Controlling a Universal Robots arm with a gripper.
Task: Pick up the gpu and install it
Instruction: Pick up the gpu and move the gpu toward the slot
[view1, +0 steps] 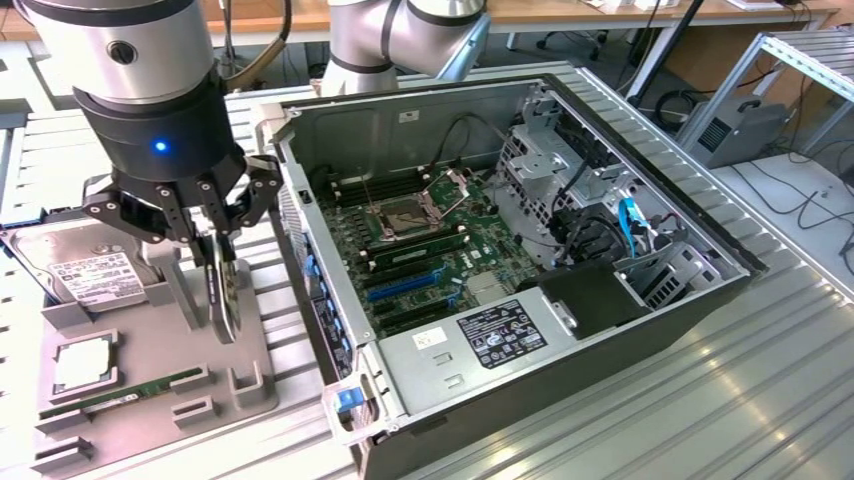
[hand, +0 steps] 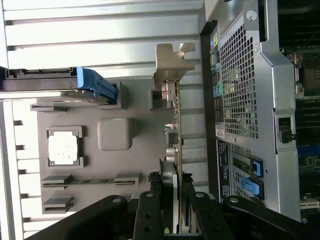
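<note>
Gripping is happening at the left of the exterior view. The claw (view1: 214, 235) is hanging straight down and pinching the gpu (view1: 227, 300) from both flat sides. The gpu is hanging in the air above the grey holder (view1: 160, 400), which is lying on the ribbed surface (view1: 747, 400). I think the claw alone is keeping the card upright, clear of the holder's slots. A hard drive (view1: 87, 275), a square chip (view1: 83, 365) and a green RAM stick (view1: 127, 392) are sitting in their own spots on the holder, apart from the claw. The open computer case (view1: 574, 400) is filling the middle of the frame. Its blue slots (view1: 400, 285) are showing, and no card is sitting in them yet.

In the wrist view, the claw (hand: 170, 187) is squeezing the gpu (hand: 176, 125), which is showing edge-on. The beige metal bracket (hand: 172, 62) is sitting at the far end of the card, away from the claw. The case (hand: 240, 90) is standing just beside the holder (hand: 135, 150), so the card is waiting close to where it belongs.
</note>
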